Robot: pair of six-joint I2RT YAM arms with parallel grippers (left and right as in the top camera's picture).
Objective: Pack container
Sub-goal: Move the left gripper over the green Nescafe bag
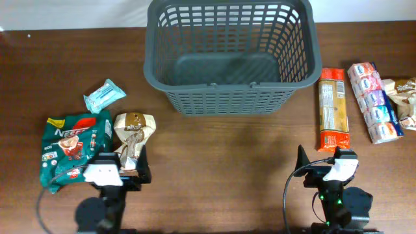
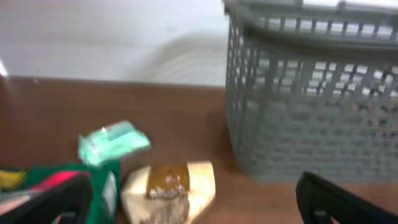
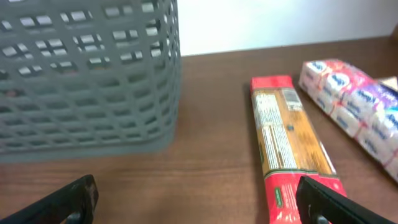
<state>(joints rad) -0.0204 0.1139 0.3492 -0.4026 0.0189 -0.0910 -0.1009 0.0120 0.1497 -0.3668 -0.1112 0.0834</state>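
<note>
The container stands mid-table at the far edge, its bottom bare, so I judge nothing is packed yet. All the goods lie on the table. A green Nescafé bag, beige snack pouch and teal tissue pack lie leftward. A spaghetti packet and pink-and-purple multipack lie rightward. The left hand and right hand sit at the near edge, both spread wide and empty.

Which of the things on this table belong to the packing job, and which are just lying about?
For the job: container, green coffee bag, teal packet, beige pouch, long orange pack, strip of small wrapped packs, crumpled beige pack at the right edge; all seem meant for packing.
Lying about: nothing loose that I can see, only the table itself.
</note>
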